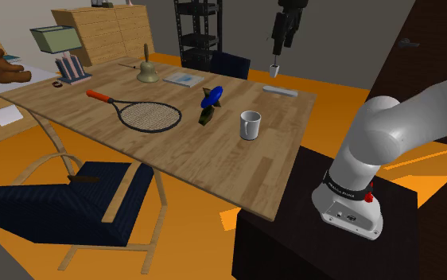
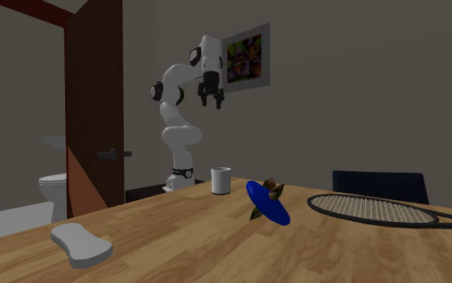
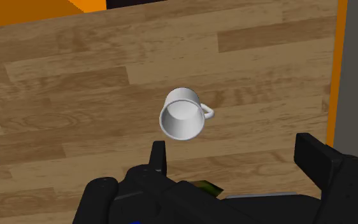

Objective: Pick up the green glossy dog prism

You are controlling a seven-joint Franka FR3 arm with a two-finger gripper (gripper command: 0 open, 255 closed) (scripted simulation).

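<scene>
The white mug point(image 1: 250, 125) is standing upright and empty on the wooden table point(image 1: 174, 151). In the shoulder view, the dark green dog prism point(image 1: 206, 117) is sitting at the mug's nine o'clock, with a blue disc point(image 1: 211, 96) just beside it at twelve o'clock and a racket point(image 1: 146, 116) lying further along at nine. The gripper point(image 2: 211, 103) is hovering high above, fingers spread, clasping nothing.

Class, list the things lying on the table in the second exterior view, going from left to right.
Grey flat block → white mug → blue-and-green dog prism → racket.
</scene>
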